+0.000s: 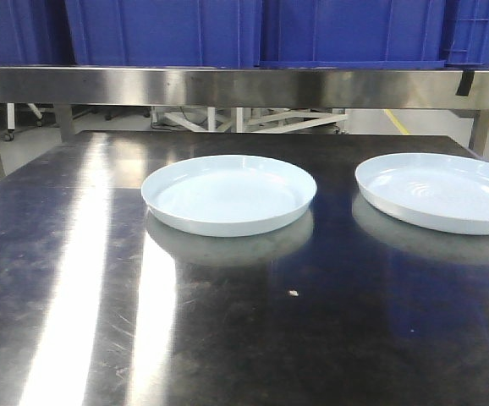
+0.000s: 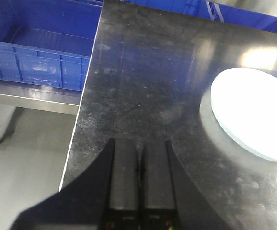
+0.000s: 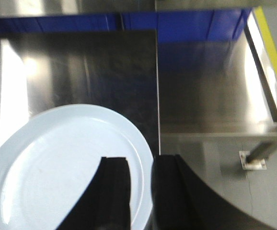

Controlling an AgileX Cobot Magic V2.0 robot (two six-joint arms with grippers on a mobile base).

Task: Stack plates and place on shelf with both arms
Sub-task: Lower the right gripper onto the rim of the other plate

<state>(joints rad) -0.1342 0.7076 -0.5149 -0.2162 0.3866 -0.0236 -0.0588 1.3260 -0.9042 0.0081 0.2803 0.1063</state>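
My left jaws are closed and empty. Their fingers press side by side above the dark steel surface, on the near side of the shelf rail. The left plate lies to their right, clear of them.

My right jaws stand open. From this view one finger is over the bowl of the right plate and the other is past its rim. I cannot tell how high they are above it, whether the rim is in the gap yet, or whether either finger touches it.

Further out, both plates lie flat on the surface, short of the rail and below it. They sit side by side, well apart and not yet stacked. Beyond them the rail runs across, with blue crates on the tier above it.

I judge this to be the very start, reaching for the right plate. The next move calls for bringing the open jaws down to that low, glossy rim, then closing on it firmly enough that it does not slip. Then I lift the plate level, carry it along the rail's near side and settle it squarely into the left plate. Raising the stack to the shelf with both arms comes after that.
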